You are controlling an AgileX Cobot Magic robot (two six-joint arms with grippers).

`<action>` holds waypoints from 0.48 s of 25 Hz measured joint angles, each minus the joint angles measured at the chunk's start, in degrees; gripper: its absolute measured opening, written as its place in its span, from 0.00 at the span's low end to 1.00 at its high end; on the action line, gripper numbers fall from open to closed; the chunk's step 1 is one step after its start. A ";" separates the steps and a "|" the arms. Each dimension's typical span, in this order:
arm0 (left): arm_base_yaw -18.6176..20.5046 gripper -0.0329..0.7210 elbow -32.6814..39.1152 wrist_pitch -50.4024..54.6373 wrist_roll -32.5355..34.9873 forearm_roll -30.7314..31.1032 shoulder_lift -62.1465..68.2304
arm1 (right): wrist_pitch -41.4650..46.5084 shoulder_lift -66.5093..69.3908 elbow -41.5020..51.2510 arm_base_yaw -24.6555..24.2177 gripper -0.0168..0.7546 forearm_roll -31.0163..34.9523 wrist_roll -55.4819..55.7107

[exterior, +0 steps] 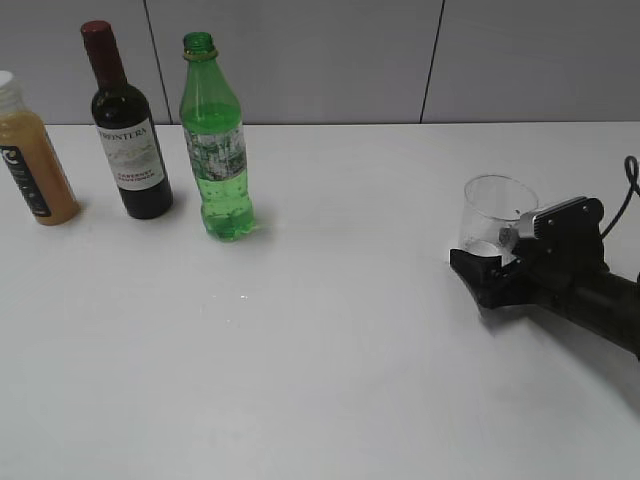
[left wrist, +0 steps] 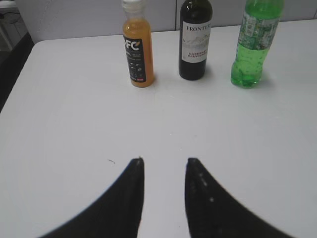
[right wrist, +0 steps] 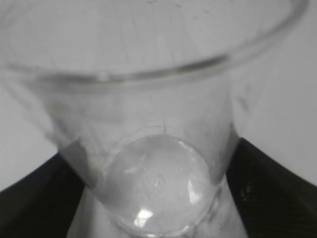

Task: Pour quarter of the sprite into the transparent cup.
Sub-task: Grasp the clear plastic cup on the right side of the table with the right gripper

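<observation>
A broad white tabletop fills most of the exterior view, under a grey panelled wall. At the right edge, the black right arm reaches in low over the table, and its right gripper is open around the base of the small clear plastic tumbler, one dark finger on each side. The right wrist view shows the same: the tumbler fills the frame, its lower wall between the two black fingers.

In the upper left stand three bottles in a row: a dark wine bottle with a red top, a tall translucent green plastic bottle, capped and upright just right of it, and an orange juice bottle at the far left edge.

In the left wrist view, the left gripper hangs over bare table with a clear gap between its fingers, holding nothing, well short of the green bottle.
</observation>
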 joint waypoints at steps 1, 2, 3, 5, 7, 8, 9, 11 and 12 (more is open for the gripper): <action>0.00 0.35 0.00 0.00 0.00 0.00 0.00 | -0.06 0.27 -0.37 0.00 0.92 -0.31 0.00; 0.00 0.35 0.00 0.00 0.00 0.00 0.00 | -0.11 0.39 -0.80 0.00 0.92 -0.46 0.00; 0.00 0.35 0.00 0.00 0.00 0.00 0.00 | -0.05 0.45 -1.14 0.00 0.91 -0.59 0.00; 0.00 0.35 0.00 0.00 0.00 0.00 0.00 | -0.05 0.45 -1.87 0.00 0.91 -0.69 0.00; 0.00 0.35 0.00 0.00 0.00 0.00 0.00 | -0.05 0.45 -2.84 0.00 0.91 -0.84 0.00; 0.00 0.35 0.00 0.00 0.00 0.00 0.00 | -0.05 0.50 -3.18 0.00 0.90 -0.84 0.00; 0.00 0.35 0.00 0.00 0.00 0.00 0.00 | -0.05 0.72 -3.63 0.00 0.90 -0.84 -0.05; 0.00 0.35 0.00 0.00 0.00 0.00 0.00 | -0.05 1.40 -4.29 0.00 0.90 -0.84 -0.05; 0.00 0.35 0.00 0.00 0.00 0.00 0.00 | -0.05 1.75 -4.49 0.00 0.90 -0.84 -0.05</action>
